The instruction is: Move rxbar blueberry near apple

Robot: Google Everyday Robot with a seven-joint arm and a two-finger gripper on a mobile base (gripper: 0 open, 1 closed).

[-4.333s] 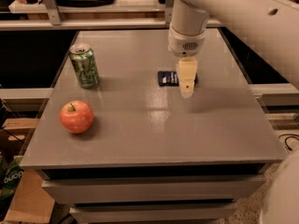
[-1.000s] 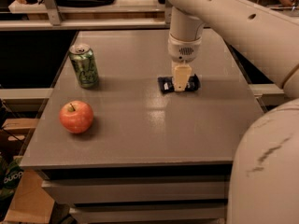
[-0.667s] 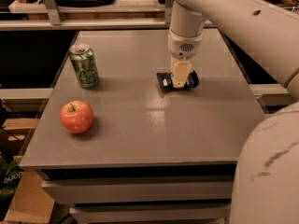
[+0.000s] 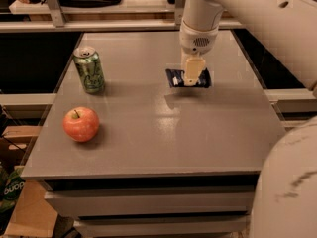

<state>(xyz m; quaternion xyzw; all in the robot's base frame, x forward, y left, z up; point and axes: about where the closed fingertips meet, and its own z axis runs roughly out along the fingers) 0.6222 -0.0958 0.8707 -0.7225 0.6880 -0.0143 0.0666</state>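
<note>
Camera view: arm reaches straight down, claw pinching the rxbar blueberry just above the table.

dim, warm | glare mid table | shadow under jaws at rxbar blueberry

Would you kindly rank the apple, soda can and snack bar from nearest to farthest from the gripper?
The gripper sits low over the far right of the table.
1. rxbar blueberry, directly beneath it.
2. green soda can, far left.
3. apple, front left.
</note>
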